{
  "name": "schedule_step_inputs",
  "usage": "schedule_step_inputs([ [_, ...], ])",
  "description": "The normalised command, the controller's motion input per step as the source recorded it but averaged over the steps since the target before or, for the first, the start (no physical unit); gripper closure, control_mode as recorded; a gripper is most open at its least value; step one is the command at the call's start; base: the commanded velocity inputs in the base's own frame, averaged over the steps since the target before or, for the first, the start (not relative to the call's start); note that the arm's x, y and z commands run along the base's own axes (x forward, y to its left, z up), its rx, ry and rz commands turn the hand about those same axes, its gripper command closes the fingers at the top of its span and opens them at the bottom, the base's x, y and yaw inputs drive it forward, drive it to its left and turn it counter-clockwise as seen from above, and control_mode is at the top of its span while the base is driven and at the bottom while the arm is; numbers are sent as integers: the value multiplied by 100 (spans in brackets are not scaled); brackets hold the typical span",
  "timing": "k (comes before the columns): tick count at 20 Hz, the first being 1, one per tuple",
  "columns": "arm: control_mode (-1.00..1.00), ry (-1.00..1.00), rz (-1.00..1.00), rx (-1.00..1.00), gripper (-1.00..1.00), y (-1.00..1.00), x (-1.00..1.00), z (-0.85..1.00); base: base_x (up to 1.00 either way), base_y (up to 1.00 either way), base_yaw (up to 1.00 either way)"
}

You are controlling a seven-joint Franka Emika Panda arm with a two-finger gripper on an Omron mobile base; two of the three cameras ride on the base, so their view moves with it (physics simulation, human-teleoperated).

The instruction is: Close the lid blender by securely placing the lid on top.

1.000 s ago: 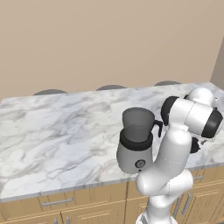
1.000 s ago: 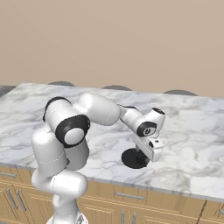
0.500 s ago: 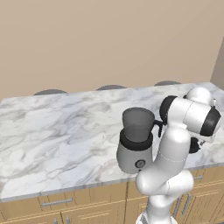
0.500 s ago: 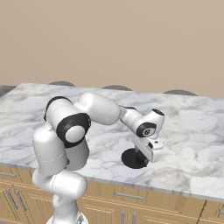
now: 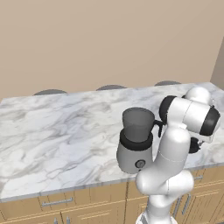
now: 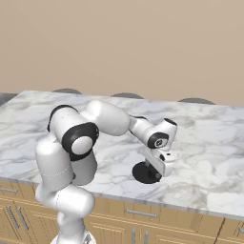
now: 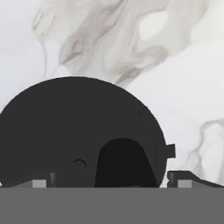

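The lid (image 6: 146, 172) lies flat on the marble counter (image 6: 209, 138), low and right of centre in the right base view, close to the counter's front edge. In the hand view the lid (image 7: 78, 131) is a large black disc across the lower half of the frame, with its upright knob (image 7: 124, 162) rising at the bottom centre.

The gripper (image 6: 156, 172) points down right over the lid, its fingers reaching the lid's top around the knob. In the hand view one dark fingertip sits at the bottom left and the other fingertip (image 7: 186, 178) at the bottom right, with the knob between them and a gap on either side, so the jaws stand apart and are not clamping it.

The blender (image 5: 136, 141) stands upright at centre of the left base view, jar mouth uncovered, handle toward the right. The lid (image 5: 193, 145) shows there as a dark sliver at right, apart from the blender.

The arm rises from the base, folds at a raised elbow (image 6: 76, 133), and stretches forward and down to a bent wrist (image 6: 159, 136) above the lid.
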Motion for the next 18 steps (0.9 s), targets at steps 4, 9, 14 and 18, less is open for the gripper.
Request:
schedule_step_inputs([
  [4,-100,1,0,0,100,1,0,-14,0,0,0],
  [9,-100,0,0,0,100,2,0,-8,0,0,0],
  [14,-100,0,0,0,100,0,-2,1,0,0,0],
  [18,-100,-7,-1,0,100,0,-18,49,0,0,0],
])
